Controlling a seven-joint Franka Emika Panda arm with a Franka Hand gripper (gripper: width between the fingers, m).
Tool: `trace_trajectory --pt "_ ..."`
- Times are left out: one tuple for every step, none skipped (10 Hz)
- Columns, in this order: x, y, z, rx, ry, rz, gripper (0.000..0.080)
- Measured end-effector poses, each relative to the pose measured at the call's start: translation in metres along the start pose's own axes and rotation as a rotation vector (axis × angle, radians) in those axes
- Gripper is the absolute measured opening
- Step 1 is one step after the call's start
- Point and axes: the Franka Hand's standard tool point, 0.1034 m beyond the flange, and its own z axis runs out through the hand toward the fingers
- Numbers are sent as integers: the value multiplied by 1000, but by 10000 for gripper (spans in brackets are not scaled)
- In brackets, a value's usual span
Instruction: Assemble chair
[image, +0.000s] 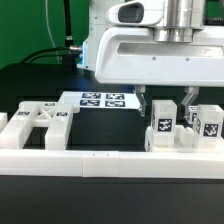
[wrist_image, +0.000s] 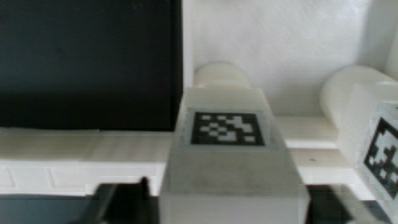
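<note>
Where the gripper pinches, a tagged chair piece stands.

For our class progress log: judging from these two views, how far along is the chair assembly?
Done: two legs stand upright in the seat piece; chunky white tagged plastic pieces lie loose behind the long white border rail. In hand: the end effector is closing on a white tagged plastic block. Left: screwing it in tight and joining the remaining parts.
</note>
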Motion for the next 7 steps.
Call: trace_trajectory --pt "0 0 0 0 0 14 284" --pt "0 0 1 1 -1 96 285" --pt "0 0 1 1 -1 164 285" --pt "-1 -1 1 4 -1 253 285" --pt "-1 0 1 5 -2 427 285" --pt "-1 2 1 16 -6 603 285" --pt "-2 4 2 22 -9 757 285"
